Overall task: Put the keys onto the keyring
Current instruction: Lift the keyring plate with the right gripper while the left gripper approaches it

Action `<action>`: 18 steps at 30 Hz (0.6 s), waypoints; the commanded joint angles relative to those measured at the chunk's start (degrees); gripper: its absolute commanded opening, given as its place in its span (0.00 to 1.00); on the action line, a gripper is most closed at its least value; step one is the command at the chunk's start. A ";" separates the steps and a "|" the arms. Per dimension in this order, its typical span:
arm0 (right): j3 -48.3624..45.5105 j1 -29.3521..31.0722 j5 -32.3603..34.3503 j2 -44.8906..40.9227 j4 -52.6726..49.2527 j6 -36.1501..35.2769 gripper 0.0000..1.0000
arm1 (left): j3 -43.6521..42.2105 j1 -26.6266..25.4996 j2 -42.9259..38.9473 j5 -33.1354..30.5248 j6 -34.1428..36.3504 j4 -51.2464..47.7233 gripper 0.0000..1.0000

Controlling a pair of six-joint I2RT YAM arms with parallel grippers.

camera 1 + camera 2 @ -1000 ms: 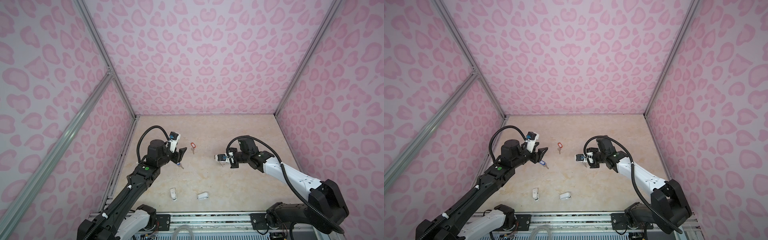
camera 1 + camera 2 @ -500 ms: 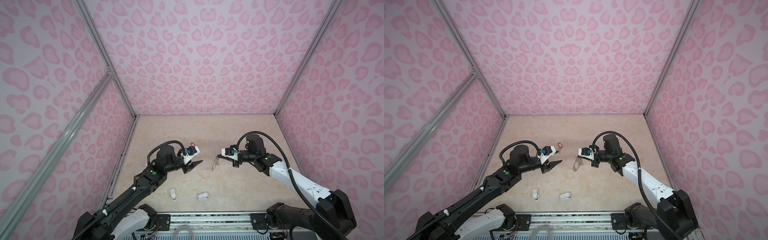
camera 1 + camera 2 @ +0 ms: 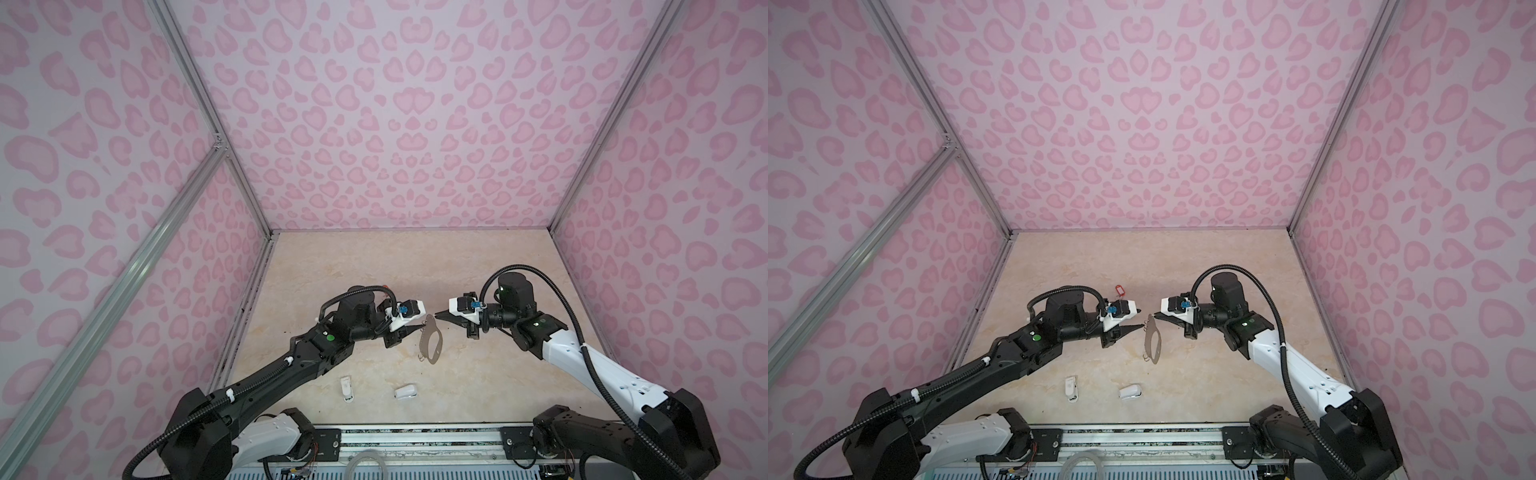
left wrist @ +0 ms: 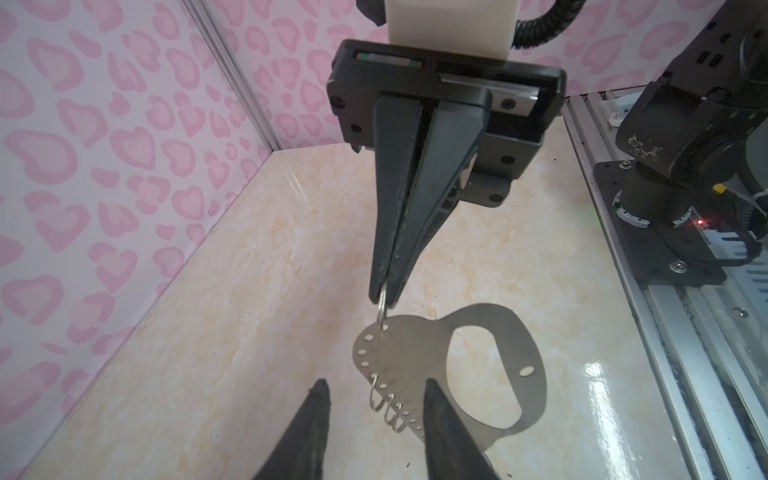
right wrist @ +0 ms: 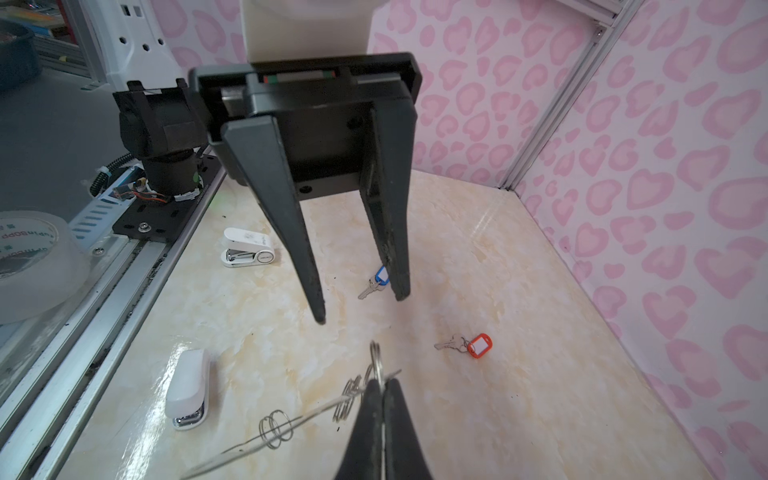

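Note:
The keyring (image 3: 430, 343) (image 3: 1152, 341), a flat grey plate with an oval cutout, hangs above the table. My right gripper (image 3: 436, 314) (image 5: 380, 384) is shut on one wire ring at the plate's top corner (image 4: 384, 316). My left gripper (image 3: 420, 321) (image 4: 376, 384) faces it from the left, open and holding nothing, its fingertips on either side of the plate's ringed edge without touching. Both keys lie on the table beyond: the blue-tagged key (image 5: 376, 282) and the orange-tagged key (image 5: 465, 345) (image 3: 1120, 289). The left arm hides the blue one in both top views.
Two small white staplers (image 3: 347, 388) (image 3: 406, 392) lie near the table's front edge, also seen in the right wrist view (image 5: 187, 388) (image 5: 247, 251). A metal rail (image 3: 415, 432) runs along the front. A tape roll (image 5: 29, 266) sits outside the table. Pink walls enclose three sides.
My left gripper swung right from the blue key to the centre and its jaws narrowed. My right gripper lifted the keyring, which now hangs between both grippers.

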 commanded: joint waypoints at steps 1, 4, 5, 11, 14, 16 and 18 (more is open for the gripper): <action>-0.35 0.10 -1.52 -0.23 0.92 0.77 0.00 | 1.10 -1.01 0.78 -0.79 1.76 2.66 0.38; -0.21 0.10 -2.03 -0.20 0.31 0.74 0.00 | 1.49 -1.67 1.39 -1.22 1.76 2.92 0.32; -0.14 0.10 -2.13 -0.25 0.01 0.58 0.00 | 1.60 -1.97 1.58 -1.43 1.76 3.20 0.31; -0.12 0.03 -2.43 -0.38 -0.81 -0.12 0.00 | 3.22 -2.56 3.31 -2.85 1.41 3.18 0.26; 0.07 0.08 -2.42 -0.16 -1.43 -0.59 0.00 | 4.38 -2.72 4.27 -3.71 0.80 2.67 0.23; 0.06 0.18 -2.42 -0.10 -1.63 -0.59 0.00 | 4.61 -2.89 4.48 -3.46 0.89 2.78 0.21; 0.02 0.25 -2.35 -0.23 -1.57 -0.59 0.00 | 4.86 -2.95 4.70 -3.15 0.88 2.84 0.17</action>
